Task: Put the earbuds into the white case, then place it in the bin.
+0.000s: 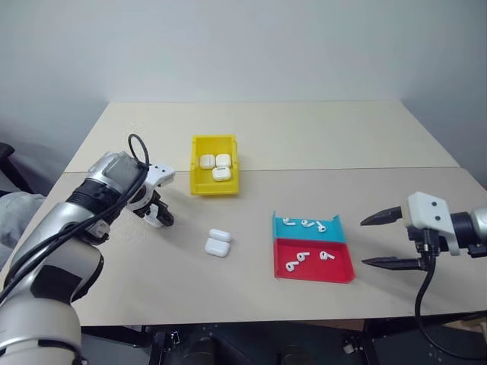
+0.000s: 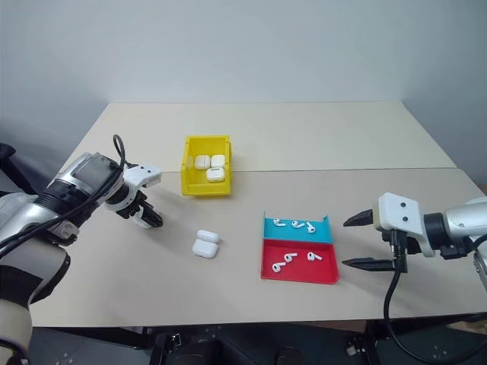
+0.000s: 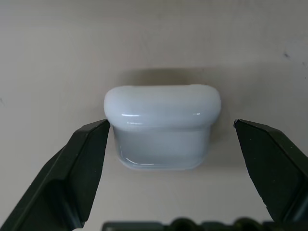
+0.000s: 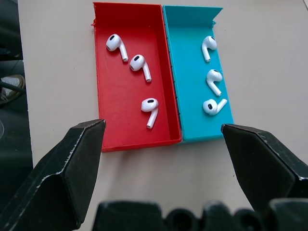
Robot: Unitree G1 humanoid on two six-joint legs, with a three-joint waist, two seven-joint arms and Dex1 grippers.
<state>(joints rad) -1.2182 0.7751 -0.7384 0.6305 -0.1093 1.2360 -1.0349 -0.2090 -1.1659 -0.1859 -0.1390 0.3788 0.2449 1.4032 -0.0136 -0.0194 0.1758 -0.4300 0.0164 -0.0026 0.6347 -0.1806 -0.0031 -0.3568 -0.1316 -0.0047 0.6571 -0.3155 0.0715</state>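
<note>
Head view: white case (image 1: 218, 242) lies on the table (image 1: 319, 144), between yellow bin (image 1: 214, 188) and tray (image 1: 312, 260). Left gripper (image 1: 157, 215) points down nearby. Left wrist: fingers spread wide, case between them, untouched. Right wrist: right gripper (image 4: 161, 159) gapes wide over six earbuds (image 4: 149, 109).

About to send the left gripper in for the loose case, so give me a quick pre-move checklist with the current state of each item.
1. Left gripper open: ok.
2. White case lies between its fingers: ok in the left wrist view; contact cannot tell.
3. Case lid open: ok for loading earbuds.
4. Earbuds in the red and teal tray: ok, three per side.
5. Right gripper open, beside tray: ok.
6. Yellow bin has room: ok, three cases inside.
</note>
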